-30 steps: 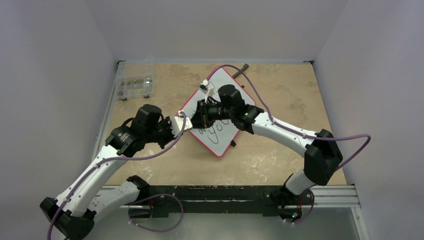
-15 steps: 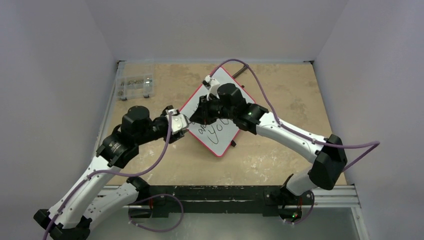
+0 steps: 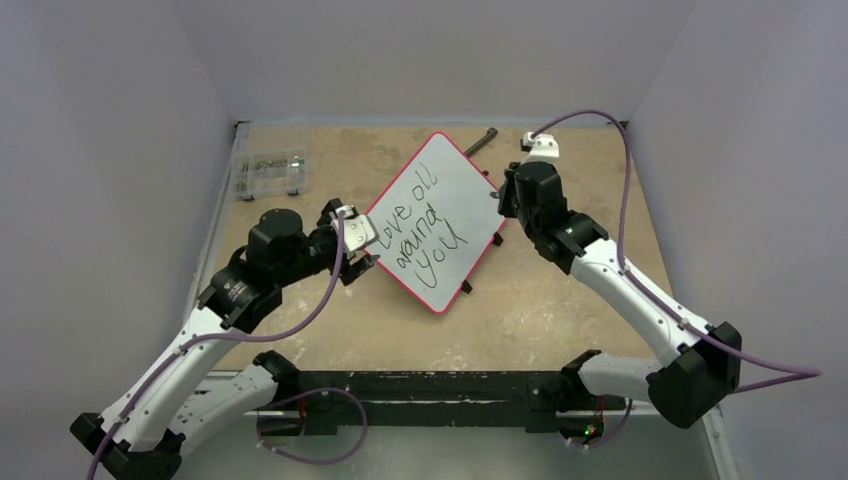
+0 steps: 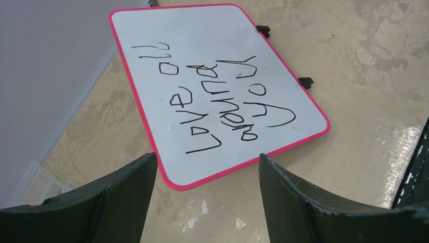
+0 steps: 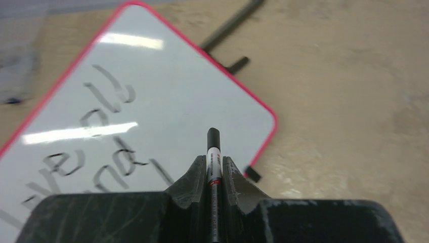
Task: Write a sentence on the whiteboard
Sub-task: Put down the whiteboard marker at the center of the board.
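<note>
The whiteboard (image 3: 445,170) lies tilted like a diamond at the middle of the table, white with a red-pink rim. The sentence (image 3: 421,232) "Love all around you" runs across it in three slanted black lines, also plain in the left wrist view (image 4: 217,101). My left gripper (image 3: 360,242) stands open just off the board's lower left corner (image 4: 174,183), touching nothing. My right gripper (image 3: 504,197) hovers at the board's right edge, shut on a black marker (image 5: 213,144) whose capped end pokes out past the fingertips above the whiteboard (image 5: 192,86).
A clear plastic box (image 3: 268,172) sits at the back left. A dark thin rod (image 3: 480,142) lies behind the board's top corner. Small black clips (image 3: 466,287) stick out from under the board. A metal rail (image 3: 450,385) runs along the near edge.
The left gripper opened and rose a little by the board's left edge. The right arm swung off the board to the right with the marker, uncovering the whole sentence.
</note>
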